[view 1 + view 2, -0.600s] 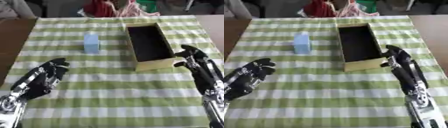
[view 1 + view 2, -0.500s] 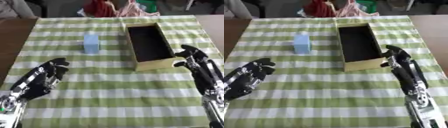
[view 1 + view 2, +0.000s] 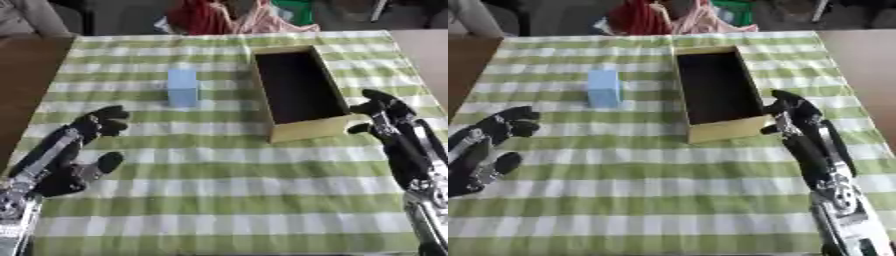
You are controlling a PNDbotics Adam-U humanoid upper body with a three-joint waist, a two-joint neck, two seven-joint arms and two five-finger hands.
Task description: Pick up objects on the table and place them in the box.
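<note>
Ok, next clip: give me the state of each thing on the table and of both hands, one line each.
box: open-topped, nothing visible inside, on the checked cloth.
blue block: standing on the cloth left of the box, untouched.
left hand: fingers spread, holding nothing, short of the block.
right hand: fingers curled, holding nothing, beside the box's near right corner.

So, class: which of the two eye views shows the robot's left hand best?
The left eye view: the left hand shows whole there, fingers spread, holding nothing, above the checked cloth. In the right eye view the same hand sits at the picture's left edge, partly cut off.
</note>
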